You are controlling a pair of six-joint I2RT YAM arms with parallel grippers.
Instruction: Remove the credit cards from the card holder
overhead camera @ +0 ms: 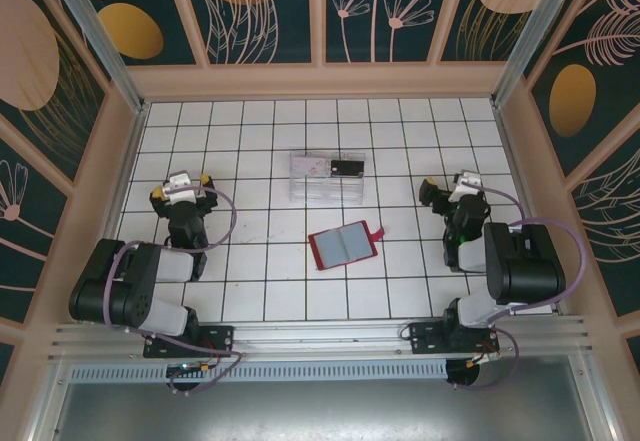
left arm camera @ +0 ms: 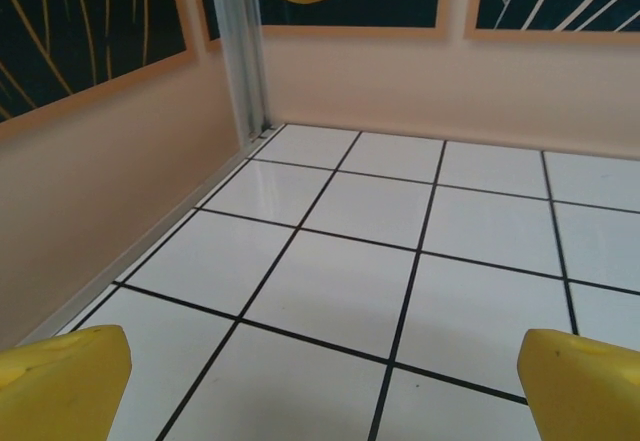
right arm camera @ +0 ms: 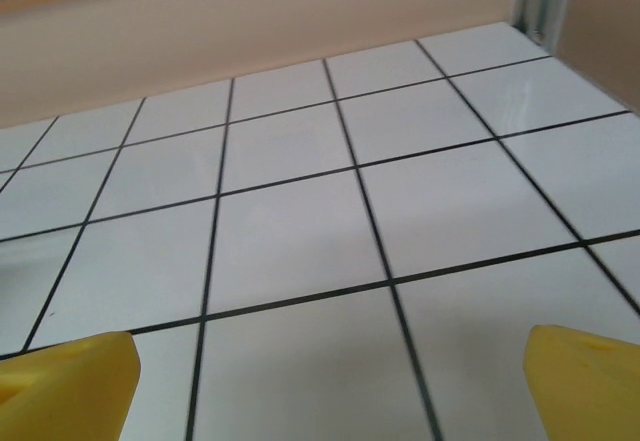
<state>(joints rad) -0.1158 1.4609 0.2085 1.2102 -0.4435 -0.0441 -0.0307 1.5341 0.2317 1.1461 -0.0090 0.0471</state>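
1. Dead centre of the white tiled table [overhead camera: 250,261] lies the red folding card holder [overhead camera: 343,246]. It is spread open and flat, its greyish inner pockets face up, and it sits at a slight tilt to the tile lines.
2. Its little red snap tab [overhead camera: 377,229] pokes out on the right-hand far corner.
3. Just beyond the holder, apart from it, sits a clear plastic rectangular tray [overhead camera: 326,191].
4. Within the tray's outline, along its far side, a whitish-pink credit card [overhead camera: 311,165] lies on the left and a blackish credit card [overhead camera: 347,168] with a light patch on the right. They are side by side and well clear of the holder.
5. The left arm is folded, with its elbow near the base and its forearm reaching away. The left gripper [overhead camera: 181,183] is well left of the tray.
6. From the wrist, the left gripper [left arm camera: 320,391] is spread wide. Its yellow fingertips [left arm camera: 60,381] sit at the picture's corners with bare tile between them.
7. The right arm mirrors it, with the right gripper [overhead camera: 458,183] well right of the tray.
8. The right gripper [right arm camera: 320,381] is wide too, with nothing held.
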